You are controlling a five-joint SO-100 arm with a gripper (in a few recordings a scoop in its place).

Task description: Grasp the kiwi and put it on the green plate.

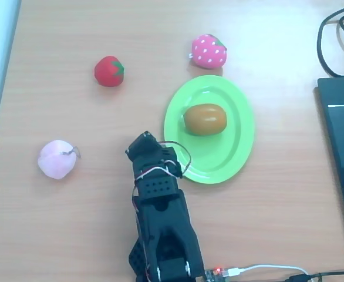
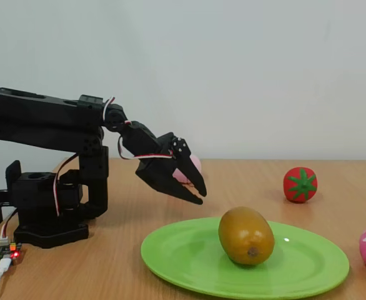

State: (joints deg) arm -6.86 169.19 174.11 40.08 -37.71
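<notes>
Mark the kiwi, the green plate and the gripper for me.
kiwi (image 1: 205,119), overhead view, middle of its top.
green plate (image 1: 233,161), overhead view, bare part near the lower right rim.
gripper (image 2: 197,189), fixed view, between the fingertips.

Light wood surface (image 1: 277,223). Directly on it: green plate (image 1: 230,153), red strawberry (image 1: 109,71), pink strawberry (image 1: 209,51), pale pink peach (image 1: 57,158), arm base (image 2: 45,212), black laptop (image 1: 342,153) and cables (image 1: 336,41) at right edge.

matte black printed arm (image 2: 45,125) — boxy links, perforated wrist panel, red-and-white wires looped at joints, pointed black gripper (image 2: 192,187), lit red led at base.
</notes>
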